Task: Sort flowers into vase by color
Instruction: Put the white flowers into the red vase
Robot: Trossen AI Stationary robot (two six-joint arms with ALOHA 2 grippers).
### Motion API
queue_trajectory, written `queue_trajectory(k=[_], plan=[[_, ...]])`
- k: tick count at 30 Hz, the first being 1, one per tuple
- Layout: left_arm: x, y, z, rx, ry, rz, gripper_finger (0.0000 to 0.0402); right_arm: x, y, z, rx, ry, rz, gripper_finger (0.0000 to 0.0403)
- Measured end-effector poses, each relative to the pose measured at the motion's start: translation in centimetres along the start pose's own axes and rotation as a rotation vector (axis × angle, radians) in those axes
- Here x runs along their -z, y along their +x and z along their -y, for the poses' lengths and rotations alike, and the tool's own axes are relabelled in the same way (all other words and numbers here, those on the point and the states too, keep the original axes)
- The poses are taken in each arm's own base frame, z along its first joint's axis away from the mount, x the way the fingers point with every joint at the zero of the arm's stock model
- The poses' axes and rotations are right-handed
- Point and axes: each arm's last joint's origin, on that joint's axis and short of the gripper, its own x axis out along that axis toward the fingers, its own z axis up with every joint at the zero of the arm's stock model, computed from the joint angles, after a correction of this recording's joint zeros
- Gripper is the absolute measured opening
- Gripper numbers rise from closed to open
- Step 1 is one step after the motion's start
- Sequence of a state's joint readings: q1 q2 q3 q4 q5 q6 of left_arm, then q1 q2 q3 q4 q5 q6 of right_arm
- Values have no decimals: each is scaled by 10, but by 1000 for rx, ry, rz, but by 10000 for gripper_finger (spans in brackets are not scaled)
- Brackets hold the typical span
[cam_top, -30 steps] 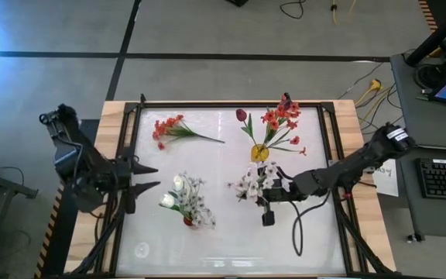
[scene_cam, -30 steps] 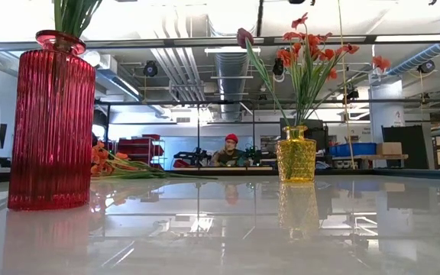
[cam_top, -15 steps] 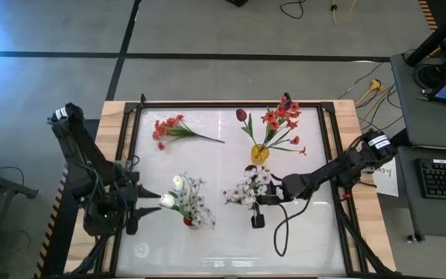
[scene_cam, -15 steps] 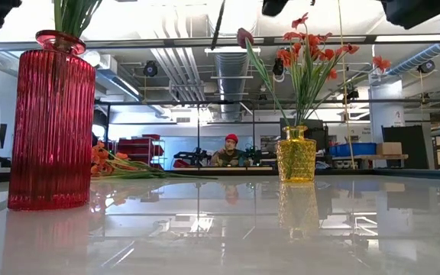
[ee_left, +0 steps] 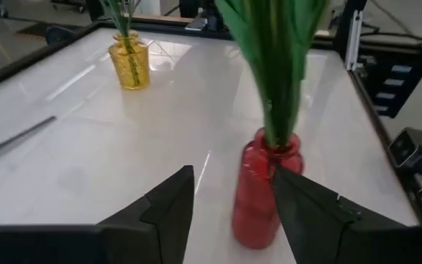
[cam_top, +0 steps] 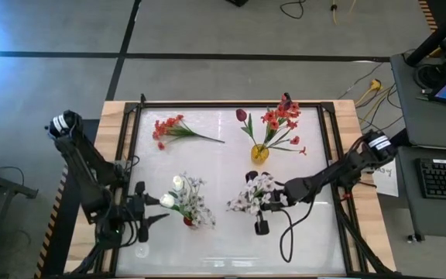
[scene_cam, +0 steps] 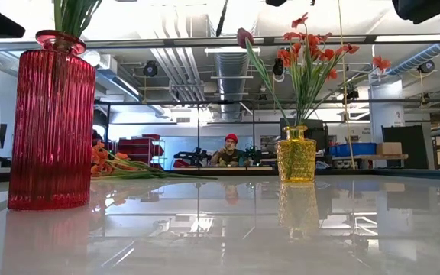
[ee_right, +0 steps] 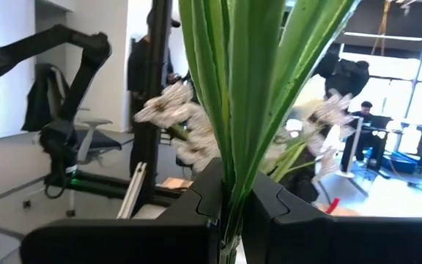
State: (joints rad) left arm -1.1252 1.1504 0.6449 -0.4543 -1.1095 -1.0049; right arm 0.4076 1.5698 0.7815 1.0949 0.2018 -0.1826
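My right pincer (cam_top: 273,203), right of centre in the high view, is clenched on the green stems of a spray of whitish blossoms (cam_top: 254,194), held above the desk (cam_top: 231,155); the right wrist view shows the stems (ee_right: 237,110) pinched between the fingers (ee_right: 196,202). My left pincer (cam_top: 152,209) sits lower left in the high view, fingers parted with nothing between them, pointing at the red vase (cam_top: 188,220), which holds white flowers (cam_top: 183,194). In the left wrist view the red vase (ee_left: 264,187) stands just past the fingertips (ee_left: 174,198). The yellow vase (cam_top: 260,153), upper right of centre, holds orange-red blossoms (cam_top: 281,118) and a maroon tulip (cam_top: 241,115). A loose orange-red cluster (cam_top: 169,128) lies flat on the desk at upper left.
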Motion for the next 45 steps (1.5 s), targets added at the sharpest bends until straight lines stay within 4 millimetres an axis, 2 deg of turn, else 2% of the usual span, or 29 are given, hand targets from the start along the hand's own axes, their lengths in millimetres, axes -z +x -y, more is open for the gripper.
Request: queue_trajectory(k=[4,11,15,21,27,45], plan=[[10,9,16,7,-14,17,207,0,-1,-7,-20,3,1,18],[31,27,50,-40,87,22,304,-2,-3,-16,-48,19,6,18],[43,39,68,-106,120,78,341,-2,-4,-19,-53,47,5,18],[64,59,71,-201,59,124,346,-3,-4,-21,-54,41,5,18],[81,69,69,-241,27,171,345,-2,-4,-20,-50,27,4,18],[108,95,55,-330,-38,284,345,0,-2,-10,3,13,-4,18]])
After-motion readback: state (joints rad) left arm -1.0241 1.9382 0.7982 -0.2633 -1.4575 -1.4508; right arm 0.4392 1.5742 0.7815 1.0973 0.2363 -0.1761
